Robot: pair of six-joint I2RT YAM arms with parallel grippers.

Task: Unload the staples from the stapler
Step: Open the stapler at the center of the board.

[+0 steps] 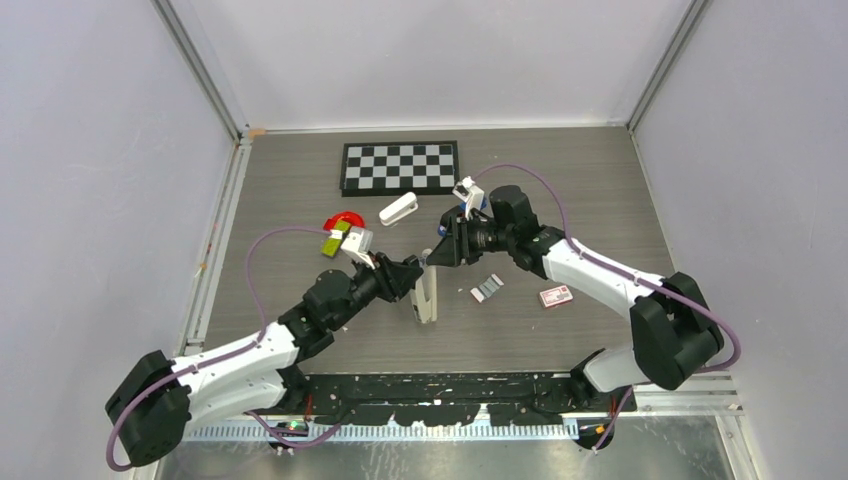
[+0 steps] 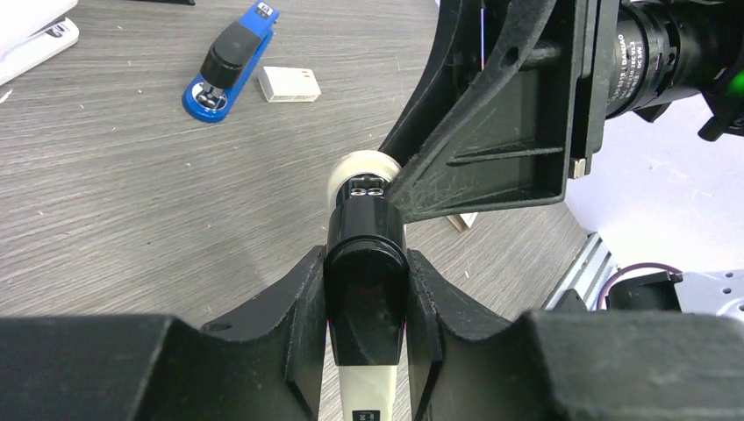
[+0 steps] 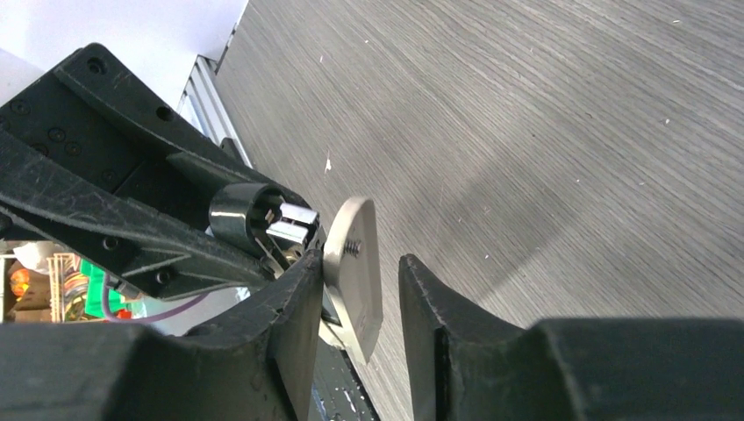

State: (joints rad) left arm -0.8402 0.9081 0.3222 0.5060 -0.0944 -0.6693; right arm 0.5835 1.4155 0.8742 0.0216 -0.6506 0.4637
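The small blue stapler [image 2: 230, 60] lies on the table, far from both grippers in the left wrist view. My left gripper [image 2: 365, 263] is shut on a different, longer cream-and-black stapler [image 1: 426, 298], gripping its black body [image 2: 365, 298] from both sides. My right gripper [image 3: 360, 263] straddles that stapler's rounded cream end plate [image 3: 355, 276]. One finger touches the plate and a gap shows at the other. Short grey strips of staples [image 1: 487, 288] lie on the table to the right.
A chessboard [image 1: 400, 167] lies at the back, with a white stapler [image 1: 398, 210] and a red object [image 1: 345, 222] in front of it. A red-and-white box [image 1: 556, 296] sits right of centre. A small white box [image 2: 289, 83] rests beside the blue stapler.
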